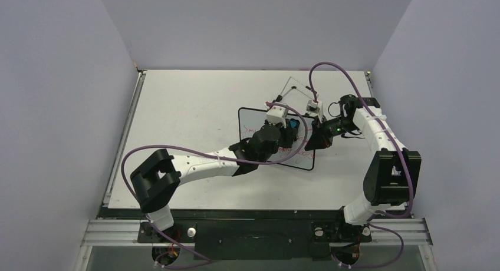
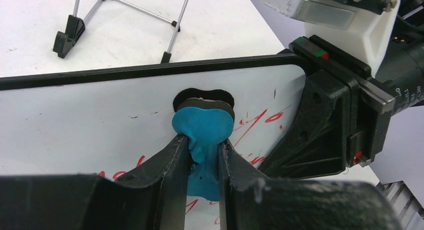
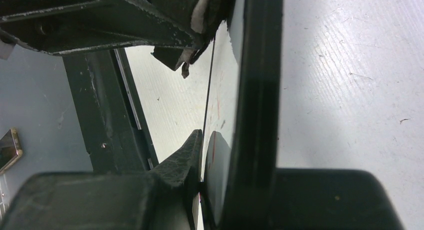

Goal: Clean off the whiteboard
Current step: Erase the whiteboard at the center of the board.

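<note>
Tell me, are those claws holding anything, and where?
The left gripper pinches the eraser by its narrow middle; the right gripper clamps the whiteboard by its right edge.

L gripper (image 1: 288,128) w/ blue eraser (image 1: 293,124) over whiteboard (image 1: 247,129), R gripper (image 1: 314,135) at its right edge, wire stand (image 1: 301,84) behind

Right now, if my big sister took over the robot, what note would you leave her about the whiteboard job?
Left tool: shut on the blue eraser, which is against the whiteboard.
Right tool: shut on the whiteboard's edge, holding it.
Things: the whiteboard is mid-table, and the wire stand sits on the table beyond it.
Done: part of the board is bare white.
Left: red writing shows beside and below the eraser; wipe it off.
</note>
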